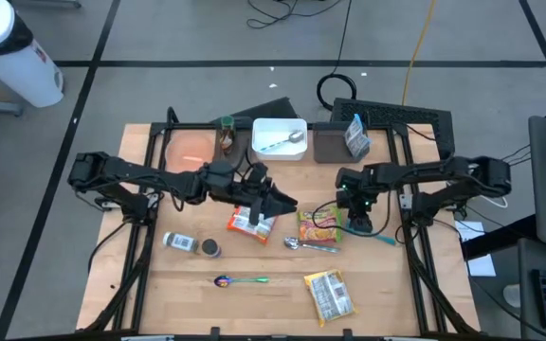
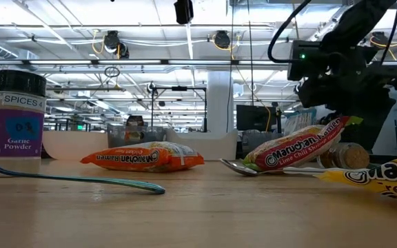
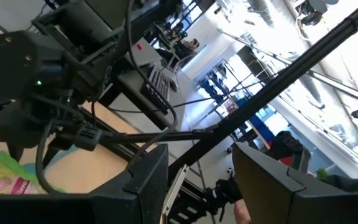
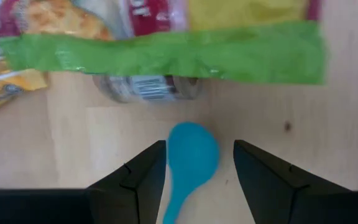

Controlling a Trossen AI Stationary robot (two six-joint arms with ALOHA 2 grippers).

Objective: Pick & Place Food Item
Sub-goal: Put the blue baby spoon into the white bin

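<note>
Left gripper (image 1: 275, 201) is hovering over the orange ramen packet (image 1: 250, 224), jaws part open, holding nothing. Right gripper (image 1: 358, 220) is sitting open over the teal spoon (image 4: 191, 158), beside the lime ramen packet (image 1: 319, 227). Packets look light, crinkly, brittle inside; I'd pinch across a sealed edge.

the surface (image 1: 387, 284) carries a ramen packet (image 1: 251, 223) near its middle, with a second ramen packet (image 1: 318, 225) just to its right. a spoon (image 1: 311, 245) lies along the near edge of that second packet. a third packet (image 1: 330, 295) lies nearer the front edge, and another spoon (image 1: 240, 280) to its left. a spice jar (image 1: 180, 242) lies on its side at the left. a tray (image 1: 280, 138) at the back holds a spoon (image 1: 281, 142).
</note>
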